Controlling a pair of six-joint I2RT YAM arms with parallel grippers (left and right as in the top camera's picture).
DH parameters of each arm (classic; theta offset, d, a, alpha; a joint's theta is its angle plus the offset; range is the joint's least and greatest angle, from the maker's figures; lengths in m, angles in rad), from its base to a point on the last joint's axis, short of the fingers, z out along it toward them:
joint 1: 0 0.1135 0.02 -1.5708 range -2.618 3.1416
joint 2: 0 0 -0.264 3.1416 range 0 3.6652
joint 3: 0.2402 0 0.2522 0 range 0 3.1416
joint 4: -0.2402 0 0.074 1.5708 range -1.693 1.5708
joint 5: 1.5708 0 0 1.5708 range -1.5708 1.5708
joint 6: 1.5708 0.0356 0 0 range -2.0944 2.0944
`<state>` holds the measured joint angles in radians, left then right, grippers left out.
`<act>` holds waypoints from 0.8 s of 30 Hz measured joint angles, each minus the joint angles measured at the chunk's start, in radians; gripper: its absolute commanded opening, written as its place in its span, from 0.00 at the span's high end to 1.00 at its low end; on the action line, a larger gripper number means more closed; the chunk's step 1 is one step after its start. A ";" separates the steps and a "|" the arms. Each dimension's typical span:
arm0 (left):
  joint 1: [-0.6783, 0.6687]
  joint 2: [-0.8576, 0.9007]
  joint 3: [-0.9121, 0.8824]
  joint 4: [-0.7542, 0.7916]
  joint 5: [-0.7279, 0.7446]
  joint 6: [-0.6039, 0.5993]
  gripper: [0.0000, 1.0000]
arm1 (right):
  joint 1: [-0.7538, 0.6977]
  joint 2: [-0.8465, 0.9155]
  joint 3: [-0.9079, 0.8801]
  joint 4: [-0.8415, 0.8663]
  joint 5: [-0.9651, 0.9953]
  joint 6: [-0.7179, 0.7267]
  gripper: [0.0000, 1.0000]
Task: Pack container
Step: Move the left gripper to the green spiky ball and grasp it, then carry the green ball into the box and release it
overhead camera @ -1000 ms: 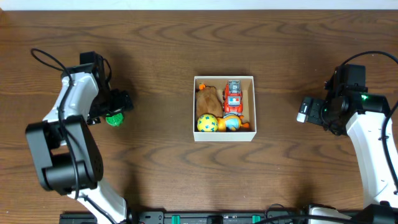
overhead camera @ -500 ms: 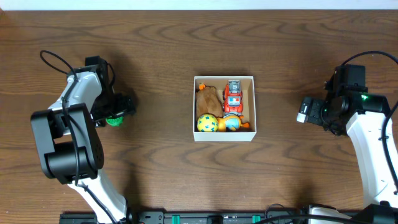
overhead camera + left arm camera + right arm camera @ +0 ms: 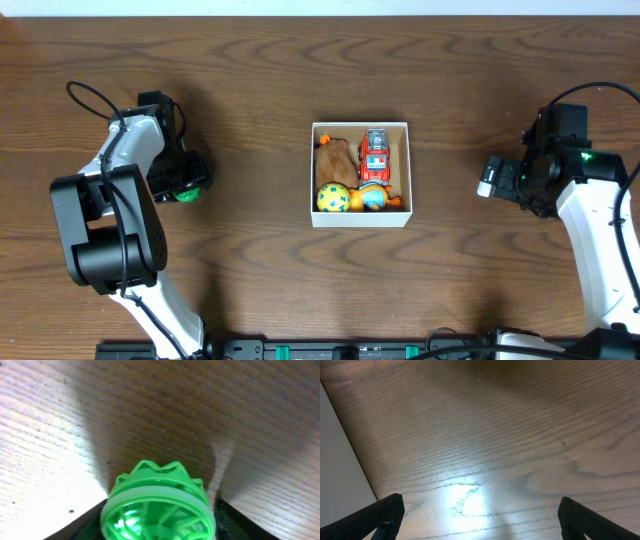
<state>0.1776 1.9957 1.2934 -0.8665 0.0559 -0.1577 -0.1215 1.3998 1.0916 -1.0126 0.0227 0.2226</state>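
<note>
The container [image 3: 409, 172], a small square white box, sits mid-table and holds a brown plush [image 3: 334, 159], a red toy truck [image 3: 375, 153], a yellow ball [image 3: 333, 198] and an orange-blue toy [image 3: 373, 197]. My left gripper [image 3: 182, 181] is down on the table at the far left. Its fingers are closing around a green ribbed wheel toy [image 3: 157, 507], which peeks out beneath it in the overhead view [image 3: 186, 194]. My right gripper [image 3: 487, 520] is wide open and empty above bare wood at the far right, also seen overhead [image 3: 492, 176].
The brown wooden table [image 3: 260, 280] is bare between the arms and the box. The side of the white box [image 3: 340, 460] shows at the left of the right wrist view. Cables run along the front edge [image 3: 350, 350].
My left gripper has moved down and toward the front over the green toy, which now sits between its fingers. The right arm and the box have not moved.
</note>
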 measured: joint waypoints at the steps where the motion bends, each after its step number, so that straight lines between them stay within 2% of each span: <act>1: 0.000 0.000 0.000 0.000 0.000 0.001 0.43 | 0.000 0.000 0.000 0.000 0.000 0.000 0.01; 17: 0.000 0.000 0.001 -0.004 0.000 0.002 0.69 | 0.000 0.000 0.000 0.000 0.000 0.000 0.01; 24: -0.045 -0.057 0.004 -0.050 0.006 0.002 0.71 | 0.000 0.000 0.000 0.000 0.000 0.000 0.01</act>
<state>0.1326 1.9385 1.2976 -0.9169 0.0624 -0.1562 -0.1215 1.3998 1.0916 -1.0126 0.0227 0.2226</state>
